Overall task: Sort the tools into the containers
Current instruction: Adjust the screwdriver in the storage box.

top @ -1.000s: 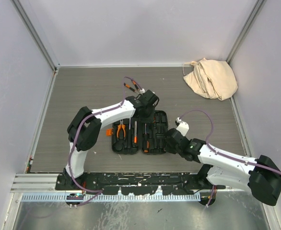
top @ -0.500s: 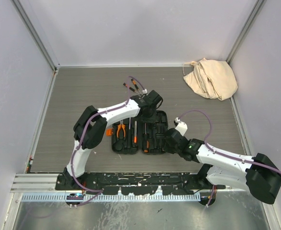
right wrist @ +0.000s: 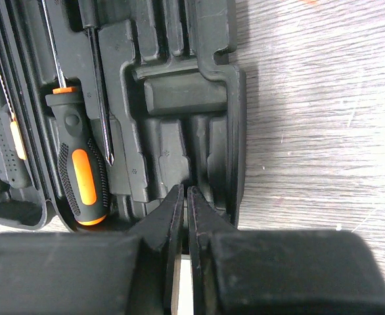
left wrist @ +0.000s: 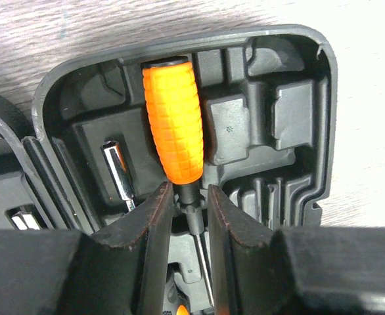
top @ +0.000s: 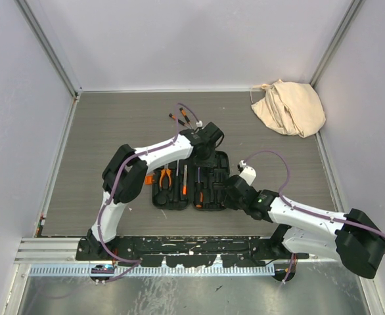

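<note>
One orange-handled screwdriver, its neck between the left gripper's part-open fingers, lined up lengthwise with a moulded slot at the far end of the open tool case mid-table; the right gripper, closed, sat at the case's near rim.

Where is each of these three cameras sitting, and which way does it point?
Top external: fixed above and behind the arms, looking down on the table, the open tool case and a cloth bag; both arms show.
Left wrist: on the left wrist, looking along the left gripper, part open around an orange-handled screwdriver over the case.
Right wrist: on the right wrist, looking past the shut right gripper at the case's edge.
Shared: every view shows the case.
</note>
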`<act>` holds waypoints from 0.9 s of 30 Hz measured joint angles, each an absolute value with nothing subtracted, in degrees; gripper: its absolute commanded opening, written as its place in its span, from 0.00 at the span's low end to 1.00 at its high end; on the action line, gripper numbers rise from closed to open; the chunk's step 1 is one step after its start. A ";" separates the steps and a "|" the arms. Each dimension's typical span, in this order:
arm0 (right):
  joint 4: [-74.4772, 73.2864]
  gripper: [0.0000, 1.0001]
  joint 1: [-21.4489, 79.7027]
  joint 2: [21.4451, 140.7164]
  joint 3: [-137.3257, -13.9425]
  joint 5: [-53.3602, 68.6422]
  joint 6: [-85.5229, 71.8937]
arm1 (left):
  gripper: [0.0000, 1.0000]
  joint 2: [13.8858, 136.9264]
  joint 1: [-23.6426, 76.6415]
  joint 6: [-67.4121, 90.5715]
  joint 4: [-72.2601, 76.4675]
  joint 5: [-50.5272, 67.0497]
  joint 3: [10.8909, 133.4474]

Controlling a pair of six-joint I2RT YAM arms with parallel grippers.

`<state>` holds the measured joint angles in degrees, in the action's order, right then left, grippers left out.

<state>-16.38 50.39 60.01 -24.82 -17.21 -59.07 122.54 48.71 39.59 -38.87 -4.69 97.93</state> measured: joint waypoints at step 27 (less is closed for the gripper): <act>-20.49 0.13 50.39 57.87 -26.48 -16.69 -58.52 | 0.25 124.60 47.09 38.06 -38.61 -4.95 102.00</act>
<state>-20.49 50.39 57.87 -26.48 -16.69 -58.52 124.60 47.09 38.06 -38.61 -4.95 102.00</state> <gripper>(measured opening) 0.122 0.266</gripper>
